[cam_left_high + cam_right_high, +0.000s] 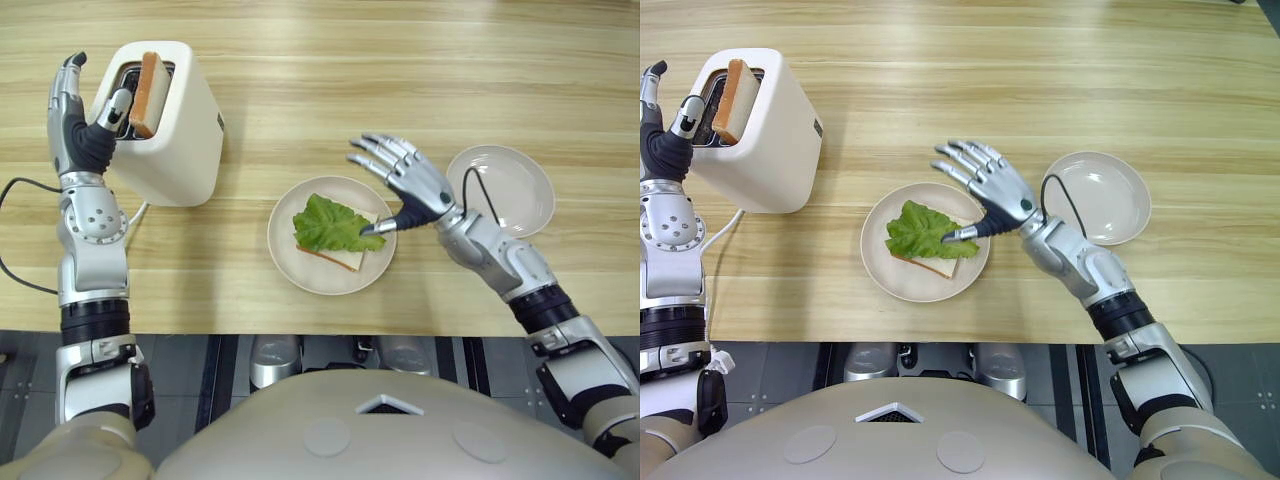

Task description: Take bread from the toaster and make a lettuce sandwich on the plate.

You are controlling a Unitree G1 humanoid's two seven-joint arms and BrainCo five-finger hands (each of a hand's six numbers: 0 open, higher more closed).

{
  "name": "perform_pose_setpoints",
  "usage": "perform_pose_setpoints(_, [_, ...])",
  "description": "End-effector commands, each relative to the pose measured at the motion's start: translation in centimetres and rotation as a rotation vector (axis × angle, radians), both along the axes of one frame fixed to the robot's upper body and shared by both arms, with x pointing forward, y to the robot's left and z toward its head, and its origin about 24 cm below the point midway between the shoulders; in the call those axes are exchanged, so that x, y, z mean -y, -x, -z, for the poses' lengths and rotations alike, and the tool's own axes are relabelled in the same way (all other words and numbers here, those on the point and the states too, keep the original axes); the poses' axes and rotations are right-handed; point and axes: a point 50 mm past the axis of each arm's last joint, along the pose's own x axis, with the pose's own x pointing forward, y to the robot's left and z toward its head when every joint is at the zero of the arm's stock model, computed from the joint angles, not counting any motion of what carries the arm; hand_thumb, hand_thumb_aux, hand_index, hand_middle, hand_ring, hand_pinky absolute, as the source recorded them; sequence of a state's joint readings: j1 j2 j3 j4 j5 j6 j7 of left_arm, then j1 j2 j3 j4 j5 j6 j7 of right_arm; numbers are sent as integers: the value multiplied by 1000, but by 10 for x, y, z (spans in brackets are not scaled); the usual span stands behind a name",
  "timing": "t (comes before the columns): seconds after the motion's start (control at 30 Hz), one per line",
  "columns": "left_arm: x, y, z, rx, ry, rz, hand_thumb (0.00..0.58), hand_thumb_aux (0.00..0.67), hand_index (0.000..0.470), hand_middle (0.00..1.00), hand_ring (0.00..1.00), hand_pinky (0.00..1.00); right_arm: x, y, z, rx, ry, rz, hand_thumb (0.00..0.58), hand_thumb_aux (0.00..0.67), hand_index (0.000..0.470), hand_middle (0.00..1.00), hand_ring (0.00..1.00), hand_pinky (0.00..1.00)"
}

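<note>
A white toaster (178,130) stands at the table's left, with one slice of bread (148,92) sticking up from its slot. My left hand (82,125) is at the toaster's left side, fingers spread open, one fingertip close to the bread. A beige plate (300,262) in the middle holds a bread slice (345,259) with a green lettuce leaf (330,225) on top. My right hand (410,182) hovers open at the plate's right edge, its thumb above the lettuce.
A second, empty beige plate (515,190) lies to the right, behind my right wrist. A black cable (25,230) and the toaster's white cord (137,213) run along the left. Bare wooden table stretches across the back.
</note>
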State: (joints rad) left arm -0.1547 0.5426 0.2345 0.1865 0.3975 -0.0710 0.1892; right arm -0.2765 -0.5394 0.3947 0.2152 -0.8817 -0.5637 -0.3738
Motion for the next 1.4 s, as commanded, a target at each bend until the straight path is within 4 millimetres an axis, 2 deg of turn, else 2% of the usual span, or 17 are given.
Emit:
perform_pose_setpoints(0.03, [-1, -11, 11, -115, -67, -28, 0, 0, 0, 0, 0, 0, 0, -3, -2, -4, -46, 20, 0, 0, 0, 0, 0, 0])
perform_pose_setpoints(0.23, [-4, -23, 16, -199, -106, -52, 0, 0, 0, 0, 0, 0, 0, 0, 6, -35, -60, 21, 0, 0, 0, 0, 0, 0])
perform_pose_setpoints(0.27, [-3, -24, 17, -216, -113, -47, 49, 29, 20, 0, 0, 0, 0, 0, 6, -34, -64, 23, 0, 0, 0, 0, 0, 0])
perform_pose_setpoints(0.3, [-2, -25, 17, -230, -126, -41, 346, 244, 168, 0, 0, 0, 0, 0, 6, -34, -66, 24, 0, 0, 0, 0, 0, 0])
perform_pose_setpoints(0.33, [-1, -25, 18, -242, -142, -36, 538, 489, 336, 0, 0, 0, 0, 0, 5, -35, -69, 24, 0, 0, 0, 0, 0, 0])
perform_pose_setpoints(0.37, [1, -25, 17, -247, -147, -27, 538, 489, 336, 0, 0, 0, 0, 0, 6, -35, -70, 25, 0, 0, 0, 0, 0, 0])
perform_pose_setpoints(0.4, [2, -26, 17, -252, -150, -19, 580, 670, 460, 0, 0, 0, -1, 0, 6, -36, -70, 25, 0, 0, 0, 0, 0, 0])
perform_pose_setpoints(0.8, [22, -26, -4, -290, -255, 74, 580, 670, 460, 0, 0, 0, -1, -2, 9, -51, -88, 42, 0, 0, 0, 0, 0, 0])
perform_pose_setpoints(1.0, [28, -32, -13, -253, -198, 114, 580, 670, 460, 0, 0, 0, -4, -4, 10, -55, -100, 46, 0, 0, 0, 0, 0, 0])
perform_pose_setpoints(1.07, [27, -33, -20, -209, -190, 105, 580, 670, 460, 0, 0, 0, -5, -4, 11, -57, -104, 49, 0, 0, 0, 0, 0, 0])
perform_pose_setpoints(1.17, [22, -32, -45, -60, -181, 60, 580, 670, 460, 0, 0, 0, -5, -4, 12, -60, -113, 53, 0, 0, 0, 0, 0, 0])
perform_pose_setpoints(1.2, [21, -31, -55, -2, -179, 45, 580, 670, 460, 408, 408, 408, -5, -4, 12, -61, -115, 53, 0, 0, 0, 0, 0, 0])
perform_pose_setpoints(1.23, [20, -30, -64, 55, -176, 32, 580, 670, 460, 549, 549, 549, -6, -4, 13, -64, -118, 54, 0, 0, 0, 0, 0, 0])
perform_pose_setpoints(1.3, [18, -27, -76, 136, -166, 16, 580, 670, 460, 549, 549, 549, -7, -4, 14, -68, -123, 55, 0, 0, 0, 0, 0, 0])
perform_pose_setpoints(1.37, [18, -25, -82, 194, -158, 6, 580, 670, 460, 643, 643, 643, -8, -3, 16, -73, -130, 54, 0, 0, 0, 0, 0, 0])
perform_pose_setpoints(1.4, [18, -25, -82, 209, -149, 7, 580, 670, 460, 655, 655, 655, -9, -3, 16, -74, -131, 54, 0, 0, 0, 0, 0, 0])
